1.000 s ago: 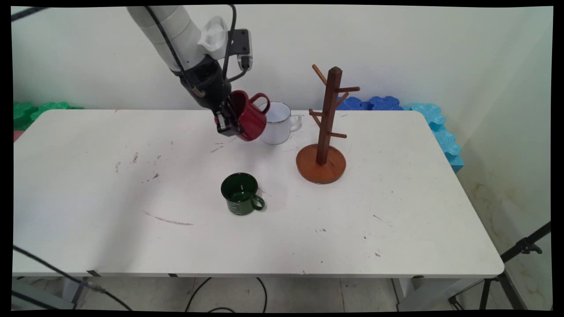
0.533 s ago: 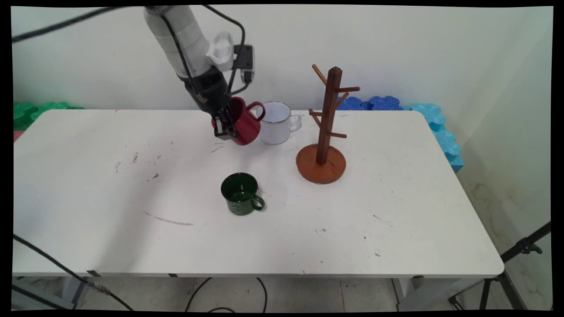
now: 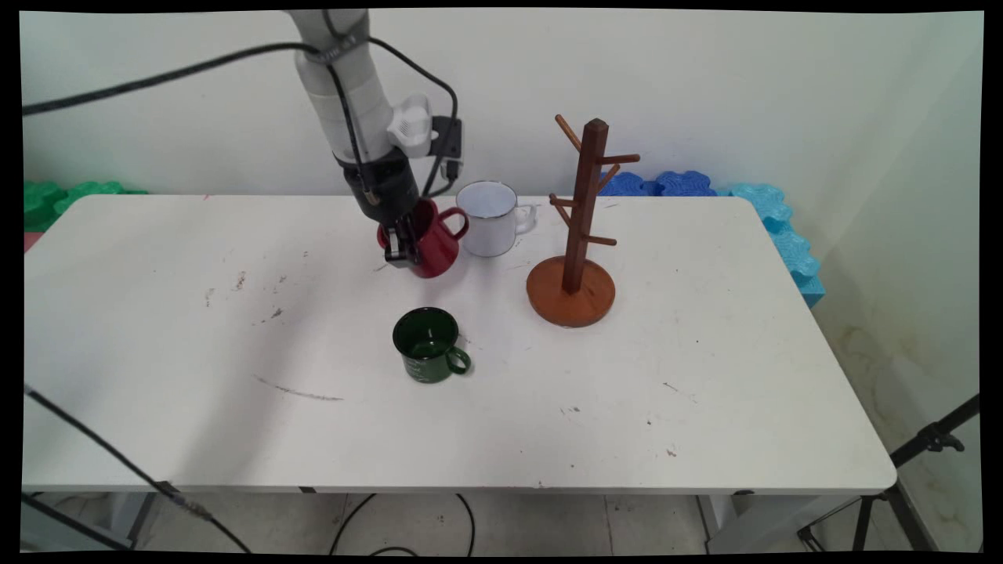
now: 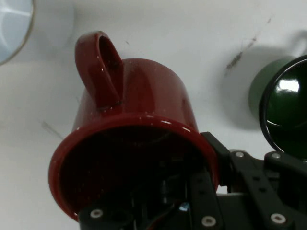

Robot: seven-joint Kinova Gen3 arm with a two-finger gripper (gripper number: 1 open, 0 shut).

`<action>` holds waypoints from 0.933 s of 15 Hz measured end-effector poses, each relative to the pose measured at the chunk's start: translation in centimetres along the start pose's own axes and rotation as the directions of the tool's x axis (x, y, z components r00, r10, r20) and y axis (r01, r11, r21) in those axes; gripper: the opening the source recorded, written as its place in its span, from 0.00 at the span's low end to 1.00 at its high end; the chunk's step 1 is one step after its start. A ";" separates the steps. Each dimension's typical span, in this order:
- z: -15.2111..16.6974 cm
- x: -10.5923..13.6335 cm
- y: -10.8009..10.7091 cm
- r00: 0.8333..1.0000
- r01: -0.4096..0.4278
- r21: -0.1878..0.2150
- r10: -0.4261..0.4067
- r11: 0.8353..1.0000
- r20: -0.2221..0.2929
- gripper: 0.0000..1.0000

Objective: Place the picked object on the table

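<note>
Gripper (image 3: 401,249) is clenched on the red mug's (image 3: 429,249) rim, one finger inside and one outside; my hand view shows the mug (image 4: 134,143) tilted, handle pointing away from the palm. Over the last second I've watched it come down from above the table (image 3: 157,329) and tip more upright, so its base now sits at or just above the surface; I can't tell if it touches. Going near to far: the green mug (image 3: 427,345) stands in front of it, well apart; the white mug (image 3: 490,219) is just beside it behind; the wooden mug tree (image 3: 576,258) stands to the right.
</note>
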 end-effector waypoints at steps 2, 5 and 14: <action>1.1 0.4 -0.3 1.000 -0.003 -0.011 0.003 1.000 0.016 0.00; 2.5 0.9 -0.7 1.000 -0.007 -0.024 0.008 1.000 0.030 0.00; 5.4 2.2 -1.4 0.999 -0.020 -0.049 0.022 0.999 0.050 0.00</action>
